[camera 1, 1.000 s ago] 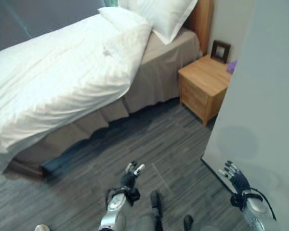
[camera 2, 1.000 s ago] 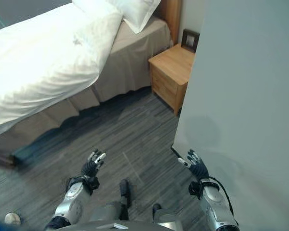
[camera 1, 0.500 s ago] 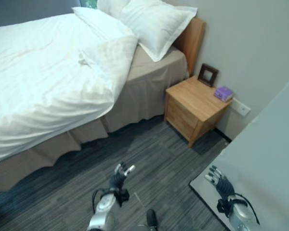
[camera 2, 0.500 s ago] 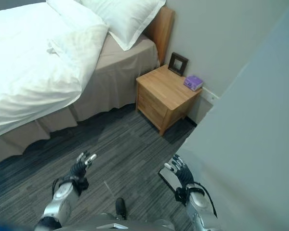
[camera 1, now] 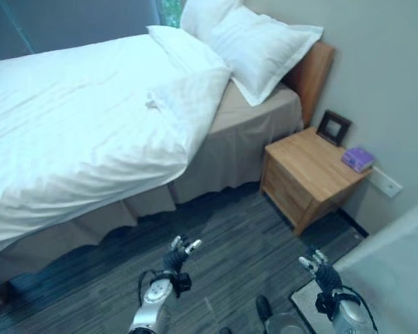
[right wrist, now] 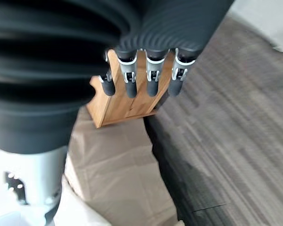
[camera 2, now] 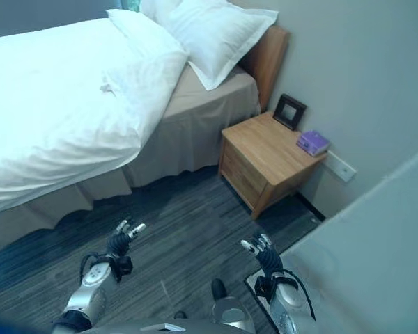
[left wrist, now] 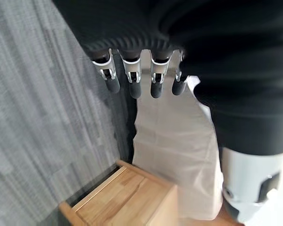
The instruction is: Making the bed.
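Note:
A bed fills the upper left, with a white duvet [camera 1: 76,132] spread over it. The duvet's top corner [camera 1: 188,94] is folded back, baring the beige sheet and bed skirt [camera 1: 230,149]. Two white pillows [camera 1: 258,45] lean on the wooden headboard [camera 1: 313,69]. My left hand [camera 1: 179,254] hangs open above the dark floor, well short of the bed. Its fingers [left wrist: 132,80] are straight and hold nothing. Low on the right my right hand [camera 1: 319,273] is open too, its fingers [right wrist: 151,75] straight and empty.
A wooden nightstand [camera 1: 310,177] stands right of the bed, with a dark picture frame [camera 1: 333,127] and a small purple box [camera 1: 357,158] on it. A grey wall panel [camera 2: 376,257] rises close at the lower right. Dark wood-grain floor [camera 1: 223,243] lies between me and the bed.
The camera has swung, so the bed and nightstand sit further right and lower. Both hands stay open and empty in front of me.

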